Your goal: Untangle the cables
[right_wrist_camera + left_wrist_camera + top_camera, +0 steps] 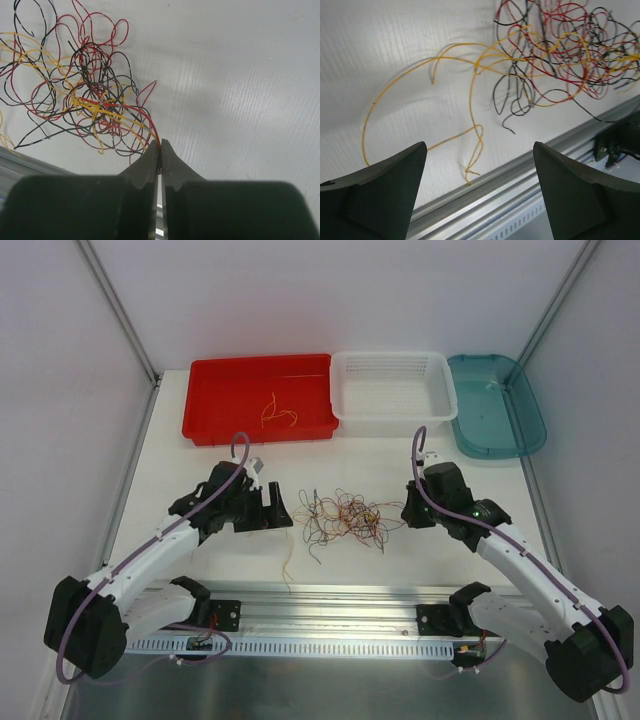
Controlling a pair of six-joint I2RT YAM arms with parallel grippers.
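**Cables** (343,516): a loose clump of red, black and yellow strands at the centre of the overhead frame. It lies on the white table (350,460), between the two grippers.

The overhead view gives little more than the tangle's outline. The left wrist view resolves a long yellow strand (400,76) arcing out of the clump toward the lower left of that frame, with a small twist near the aluminium rail (520,172). It also shows the left gripper (479,155) spread wide, with nothing between its fingers.

The right wrist view shows the right gripper (160,148) with its fingertips pressed together at the clump's lower right edge. A red strand runs into the seam and is apparently pinched there, though the contact is too fine to be certain.

**Containers**, along the top of the overhead frame:
- red tray (205,390), holding one curled yellow strand (277,412);
- white basket (443,390);
- teal tray (525,415), which appears empty.
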